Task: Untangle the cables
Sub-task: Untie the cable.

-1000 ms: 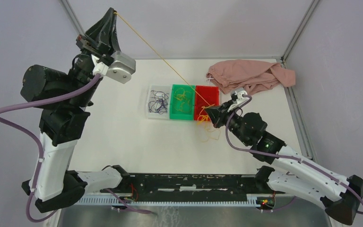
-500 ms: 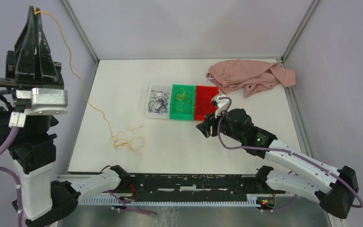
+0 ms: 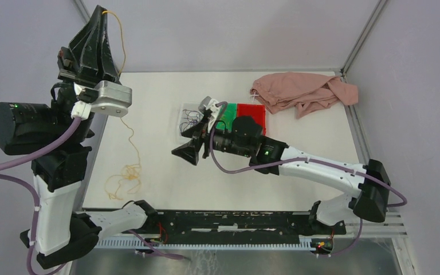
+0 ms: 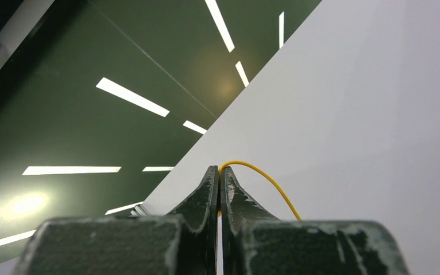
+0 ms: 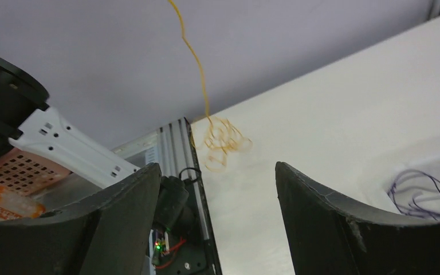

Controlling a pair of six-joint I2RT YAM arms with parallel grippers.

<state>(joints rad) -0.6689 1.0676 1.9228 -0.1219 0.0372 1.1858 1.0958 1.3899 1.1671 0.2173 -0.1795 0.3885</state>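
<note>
A yellow-orange cable hangs from my left gripper (image 3: 104, 11), which is raised high at the far left and shut on the cable's top end. In the left wrist view the strand (image 4: 263, 180) arcs out from the gripper's (image 4: 219, 171) pressed tips. The cable's lower part hangs in a loose tangle (image 3: 124, 176) over the table near its left front corner. My right gripper (image 3: 186, 153) is open and empty over the table's middle, facing that tangle (image 5: 224, 140). The right gripper (image 5: 217, 166) holds nothing between its fingers. Dark purple cables (image 3: 190, 121) lie in a clear tray.
A green tray (image 3: 229, 112) and a red tray (image 3: 253, 112) sit next to the clear one, partly hidden by my right arm. A pink cloth (image 3: 303, 91) lies at the back right. The table's metal rail (image 5: 197, 189) runs along the near edge beside the tangle.
The right gripper opened, let go of the yellow cable and swung left. The cable swung from the left gripper, and its tangle moved through the air from beside the red tray to the front left.
</note>
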